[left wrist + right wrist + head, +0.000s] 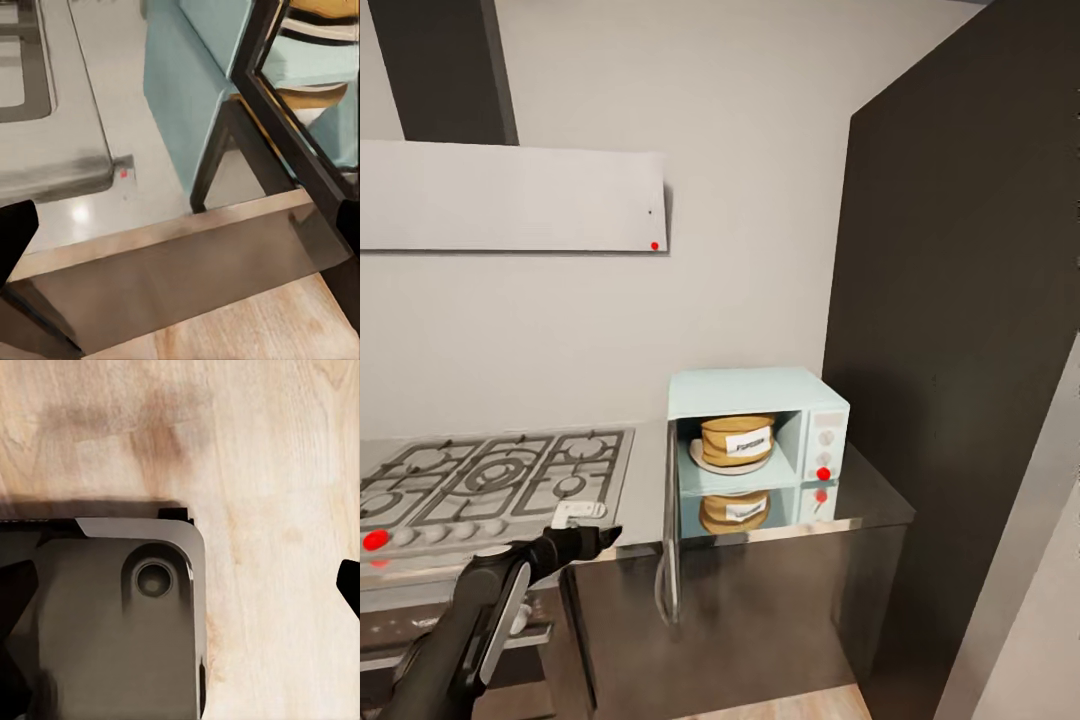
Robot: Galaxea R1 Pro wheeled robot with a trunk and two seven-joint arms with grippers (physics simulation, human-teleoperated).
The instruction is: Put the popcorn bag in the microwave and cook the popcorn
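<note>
The pale mint-blue microwave [760, 400] stands on the grey countertop [650, 470] with its dark-framed glass door [669, 520] swung wide open towards me. Inside, the tan popcorn bag [737, 438] sits upright on a white plate, label facing out. The popcorn itself is hidden. My left gripper [595, 540] hovers open at the counter's front edge, just left of the door and apart from it. The left wrist view shows the door frame [285, 127], the microwave's side [195, 82] and the bag [322, 9] through the glass. My right gripper [180, 592] is open, pointing down.
A steel gas hob [490, 480] lies left of the microwave, under a flat white extractor hood [510, 195]. A tall dark cabinet [950, 330] rises on the right. Below the right gripper are my dark base [112, 622] and light wood floor [277, 472].
</note>
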